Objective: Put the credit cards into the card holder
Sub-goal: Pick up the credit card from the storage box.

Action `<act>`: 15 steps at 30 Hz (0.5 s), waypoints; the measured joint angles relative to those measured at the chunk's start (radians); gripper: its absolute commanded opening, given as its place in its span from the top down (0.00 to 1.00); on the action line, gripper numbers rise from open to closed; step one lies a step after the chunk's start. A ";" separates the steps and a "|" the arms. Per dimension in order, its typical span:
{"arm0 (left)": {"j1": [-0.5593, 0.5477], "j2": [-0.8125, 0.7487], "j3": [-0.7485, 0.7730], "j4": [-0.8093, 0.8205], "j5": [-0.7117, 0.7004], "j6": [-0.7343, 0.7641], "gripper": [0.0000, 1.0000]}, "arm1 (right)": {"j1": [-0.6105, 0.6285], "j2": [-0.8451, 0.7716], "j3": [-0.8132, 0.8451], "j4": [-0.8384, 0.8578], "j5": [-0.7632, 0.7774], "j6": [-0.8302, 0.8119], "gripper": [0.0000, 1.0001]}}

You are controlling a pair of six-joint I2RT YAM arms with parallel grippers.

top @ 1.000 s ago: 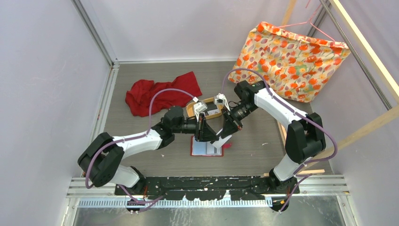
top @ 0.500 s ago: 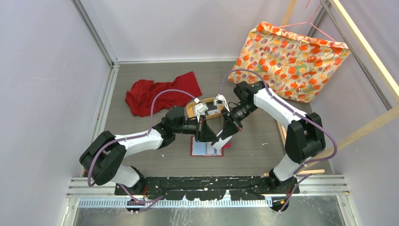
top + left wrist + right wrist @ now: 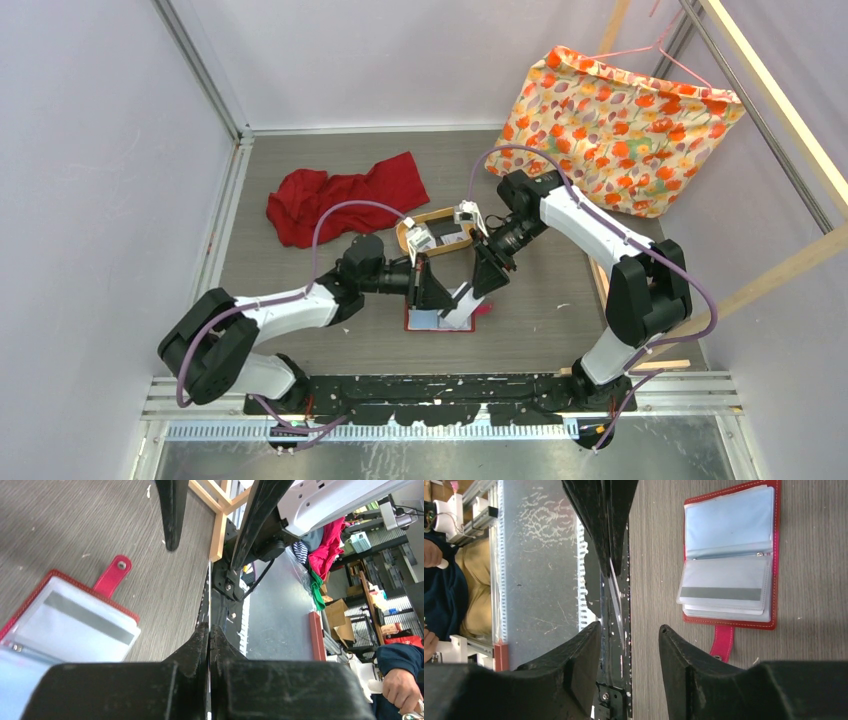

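L gripper (image 3: 209, 630): fingers pressed tight together, pinching a credit card (image 3: 615, 587). In the L wrist view the card is only a thin pale line running out from btw the pads. R gripper (image 3: 630, 630): jaws apart, one finger on either side of that same card, neither pad seen touching it. The R wrist view shows this best: card edge-on in the gap, w/ the L fingers (image 3: 594, 510) reaching in from the top of frame. The top view adds what the wrist cams miss: both grippers meet tip to tip low over the table (image 3: 560, 330), card tilted w/ its white face showing.

Card holder (image 3: 729, 525): lies open and flat on the table, directly under the grippers and the held card. Can't tell if the card's low end touches it. R wrist view: one pocket pale blue, the next w/ a second card (image 3: 724, 592) inside, grey stripe across. Snap tab (image 3: 112, 576) lies flat on the table on the R arm's side.

Top view only: oval wooden tray (image 3: 437, 213) just behind the grippers, red cloth (image 3: 340, 200) far L, floral bag (image 3: 620, 130) far R.
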 measured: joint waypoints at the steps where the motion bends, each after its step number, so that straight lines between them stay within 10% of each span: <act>1: 0.002 -0.013 -0.017 0.001 -0.008 -0.007 1.00 | 0.000 0.000 0.000 0.001 0.007 0.001 0.48; 7: 0.028 -0.111 -0.127 0.009 -0.076 -0.057 1.00 | 0.000 -0.012 -0.004 0.046 0.064 0.031 0.49; 15: 0.114 -0.158 -0.227 0.007 -0.182 -0.146 1.00 | 0.006 -0.034 -0.071 0.219 0.124 0.194 0.75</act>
